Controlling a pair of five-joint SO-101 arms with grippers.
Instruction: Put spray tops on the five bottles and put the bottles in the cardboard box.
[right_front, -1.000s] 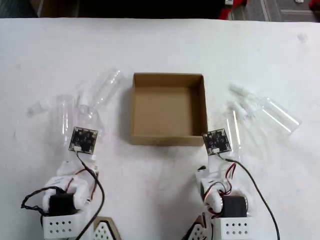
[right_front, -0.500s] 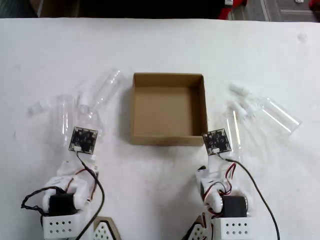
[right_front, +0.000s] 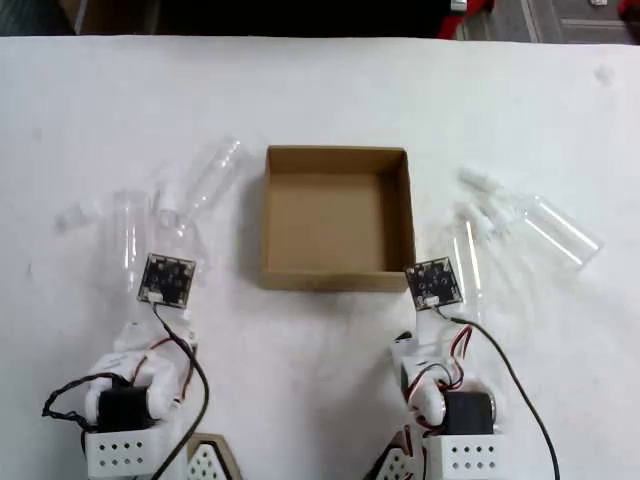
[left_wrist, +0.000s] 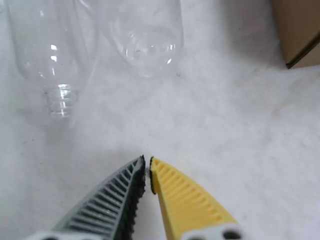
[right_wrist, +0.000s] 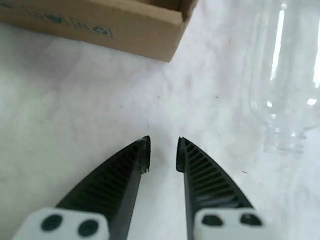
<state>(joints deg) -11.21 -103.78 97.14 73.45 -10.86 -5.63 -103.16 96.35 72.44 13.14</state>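
Two arms flank the cardboard box (right_front: 335, 278): left gripper (left_wrist: 148, 161) jaws clenched together, right gripper (right_wrist: 162, 145) jaws slightly parted; bottles (right_front: 555, 232) lie on the worktop (right_front: 320, 90).

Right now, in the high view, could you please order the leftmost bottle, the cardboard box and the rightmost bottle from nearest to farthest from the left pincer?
1. Leftmost bottle, just ahead of the left pincer, neck toward it.
2. Cardboard box, mid-table, off to that pincer's right.
3. Rightmost bottle, far right, beyond the box.
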